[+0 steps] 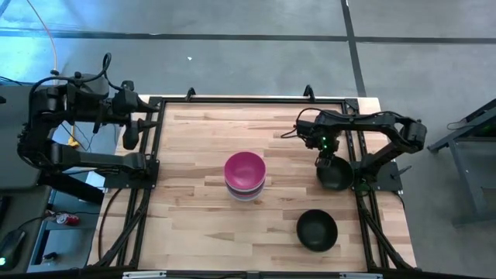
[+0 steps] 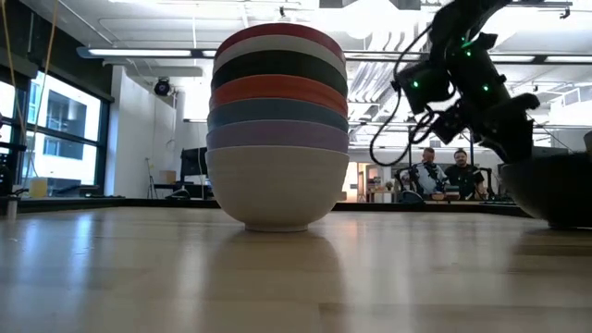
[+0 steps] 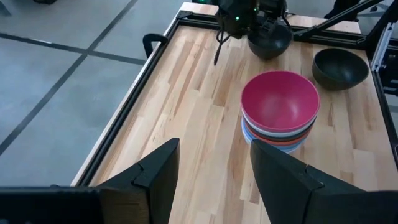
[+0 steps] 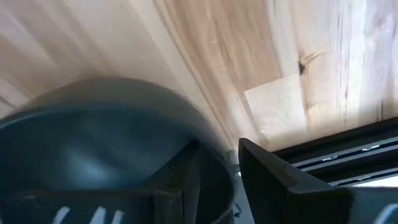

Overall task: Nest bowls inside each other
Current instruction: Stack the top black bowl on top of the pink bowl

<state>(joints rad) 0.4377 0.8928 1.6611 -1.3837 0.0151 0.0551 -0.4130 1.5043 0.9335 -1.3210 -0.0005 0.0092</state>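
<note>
A stack of nested bowls (image 1: pixel 245 177) stands on its cream bottom bowl at the table's middle, with a magenta bowl (image 3: pixel 280 99) on top. In the low view the stack (image 2: pixel 277 129) shows lavender, blue, red, black and white rims between. A loose black bowl (image 1: pixel 317 230) sits upright near the front right. My right gripper (image 1: pixel 329 159) is part open at a second black bowl (image 1: pixel 335 175) by the table's right rail. My left gripper (image 3: pixel 214 155) is open, high over the table's far left corner, touching nothing. My right gripper straddles the black bowl's rim (image 4: pixel 214 152), one finger (image 4: pixel 186 180) inside the bowl and the other finger (image 4: pixel 280 180) outside its wall. The fingers come steeply from above. The bowl (image 2: pixel 555 190) stays mouth up, low at the table; whether its base touches the wood, I cannot tell.
Black frame rails run along the table's edges; the right rail (image 1: pixel 358 186) lies right beside the second black bowl. Bare wood (image 1: pixel 194 217) spreads to the left of and in front of the stack. Two people (image 2: pixel 444 171) sit in the room beyond the table.
</note>
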